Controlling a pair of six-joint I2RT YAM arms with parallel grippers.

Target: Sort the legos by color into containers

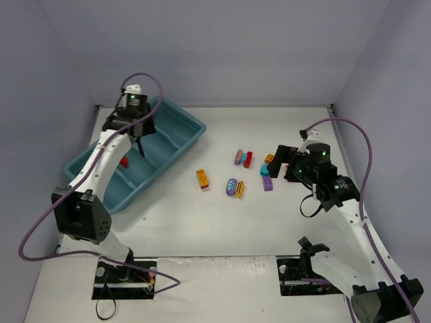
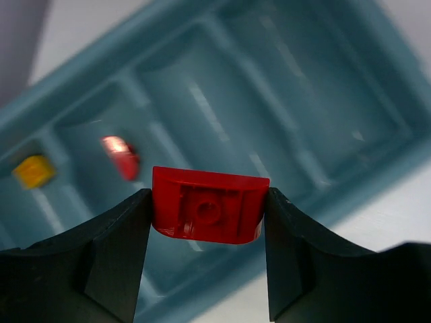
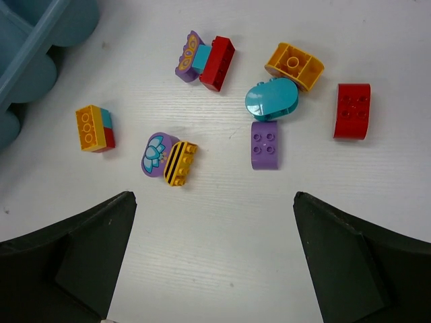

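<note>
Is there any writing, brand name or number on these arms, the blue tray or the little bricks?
No words, brands or numbers can be read in any view.
Purple brick: a printed flower, no text.
Yellow brick: black stripes only.
Red brick in the left gripper: plain; its stud is too blurred to show any mark.
Tray: no label visible.

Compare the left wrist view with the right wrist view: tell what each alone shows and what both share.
Only left wrist: the left gripper shut on a red brick above the tray, where a second red brick lies in one compartment and a yellow brick in the next. Only right wrist: the open right gripper over loose legos on the table, among them a purple brick and a teal piece. Both: the tray, only its corner in the right wrist view.
</note>
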